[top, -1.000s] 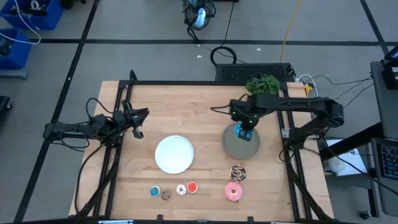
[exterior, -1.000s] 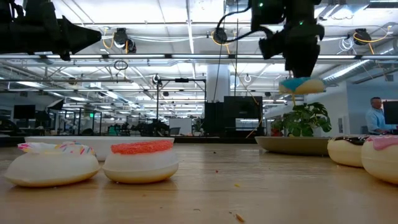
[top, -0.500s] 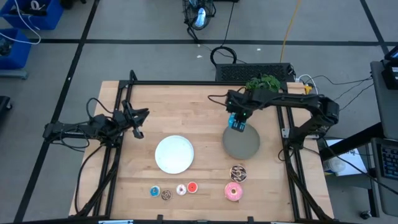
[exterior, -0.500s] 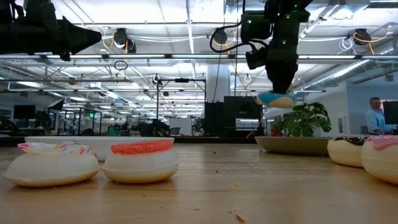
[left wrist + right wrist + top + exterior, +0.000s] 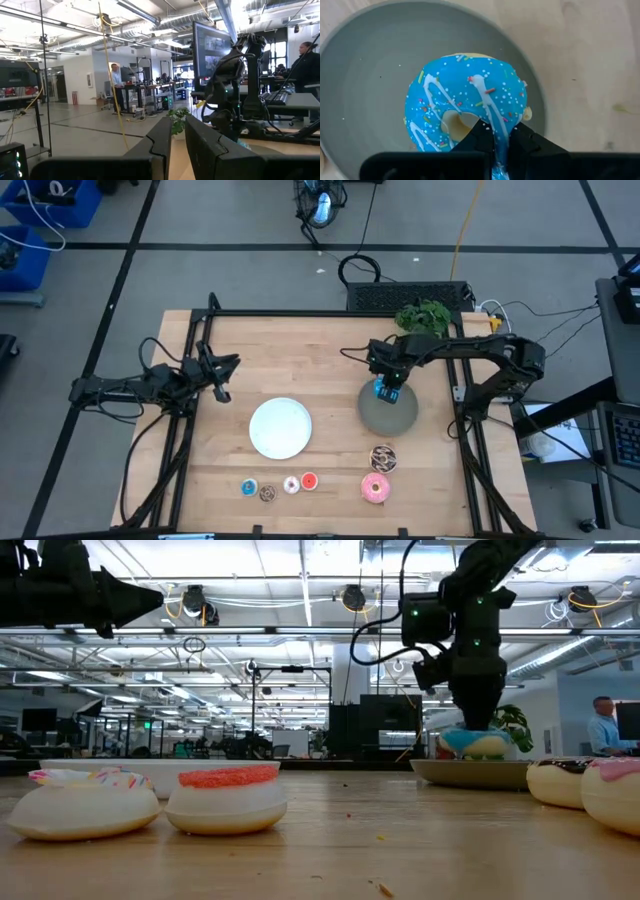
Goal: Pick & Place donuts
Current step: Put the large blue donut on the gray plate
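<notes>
Blue sprinkled donut (image 5: 470, 105) was gripped by the right gripper (image 5: 497, 135) over the gray plate (image 5: 388, 412), centre-right; six donuts awaited along the lower edge; the left gripper (image 5: 222, 366), nearly closed, held nothing

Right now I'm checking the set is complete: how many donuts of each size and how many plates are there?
Larger donuts: 3, blue sprinkled in the right claw over the gray plate, brown-white, pink
Tiny donuts: 4, blue, brown, cream, red
Plates: 2, gray and white
Total: 9
</notes>
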Controlling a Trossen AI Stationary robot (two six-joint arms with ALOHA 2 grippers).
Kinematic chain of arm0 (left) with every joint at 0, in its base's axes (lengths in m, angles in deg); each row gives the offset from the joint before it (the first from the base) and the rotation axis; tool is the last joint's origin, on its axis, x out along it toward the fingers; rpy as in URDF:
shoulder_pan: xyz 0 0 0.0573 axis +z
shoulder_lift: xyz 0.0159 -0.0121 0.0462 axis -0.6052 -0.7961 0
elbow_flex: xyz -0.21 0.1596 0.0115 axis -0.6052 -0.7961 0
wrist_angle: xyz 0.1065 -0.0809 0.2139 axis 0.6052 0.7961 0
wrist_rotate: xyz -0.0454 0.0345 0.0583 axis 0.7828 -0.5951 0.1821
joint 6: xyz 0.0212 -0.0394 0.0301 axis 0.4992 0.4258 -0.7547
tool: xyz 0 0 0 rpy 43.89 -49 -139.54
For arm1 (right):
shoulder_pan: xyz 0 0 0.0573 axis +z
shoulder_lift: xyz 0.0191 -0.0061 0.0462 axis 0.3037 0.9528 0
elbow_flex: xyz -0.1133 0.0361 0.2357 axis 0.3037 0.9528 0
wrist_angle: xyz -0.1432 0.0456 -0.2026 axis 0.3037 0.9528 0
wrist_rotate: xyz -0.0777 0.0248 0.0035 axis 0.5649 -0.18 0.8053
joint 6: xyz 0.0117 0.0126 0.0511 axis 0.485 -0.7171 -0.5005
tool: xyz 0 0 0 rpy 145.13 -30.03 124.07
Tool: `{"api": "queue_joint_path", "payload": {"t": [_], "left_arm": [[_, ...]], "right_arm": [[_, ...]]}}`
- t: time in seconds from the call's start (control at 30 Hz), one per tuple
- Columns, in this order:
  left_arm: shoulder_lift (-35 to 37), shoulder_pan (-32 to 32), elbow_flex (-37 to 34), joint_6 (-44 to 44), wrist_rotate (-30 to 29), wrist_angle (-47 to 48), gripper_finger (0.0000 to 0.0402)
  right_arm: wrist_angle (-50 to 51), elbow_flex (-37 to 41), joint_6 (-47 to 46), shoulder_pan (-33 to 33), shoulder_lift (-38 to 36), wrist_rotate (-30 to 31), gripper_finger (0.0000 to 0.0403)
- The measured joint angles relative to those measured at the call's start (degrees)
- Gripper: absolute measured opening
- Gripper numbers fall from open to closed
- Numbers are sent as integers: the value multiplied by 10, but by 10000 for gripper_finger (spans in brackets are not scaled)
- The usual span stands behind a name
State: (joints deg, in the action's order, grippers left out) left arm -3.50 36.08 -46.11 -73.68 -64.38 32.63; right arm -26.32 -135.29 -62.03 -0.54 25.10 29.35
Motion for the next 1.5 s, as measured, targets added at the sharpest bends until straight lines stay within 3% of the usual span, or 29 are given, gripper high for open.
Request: {"api": "queue_joint_path", "payload": {"t": [0.37, 0.8, 0.93, 1.27, 1.5], "left_arm": [[0, 0, 0, 11, 0, 0, 63], [0, 0, 0, 12, 0, 1, 63], [0, 0, 0, 12, 0, 5, 63], [0, 0, 0, -3, 0, 10, 63], [0, 0, 0, -4, 0, 11, 63]], "right_arm": [[-37, 54, -12, 12, 0, 5, 14], [-53, 58, 0, 12, 0, 45, 21], [-53, 58, 17, 18, 0, 53, 50], [-56, 58, 16, 18, 0, 108, 167], [-57, 49, 25, 18, 0, 108, 212]]}}
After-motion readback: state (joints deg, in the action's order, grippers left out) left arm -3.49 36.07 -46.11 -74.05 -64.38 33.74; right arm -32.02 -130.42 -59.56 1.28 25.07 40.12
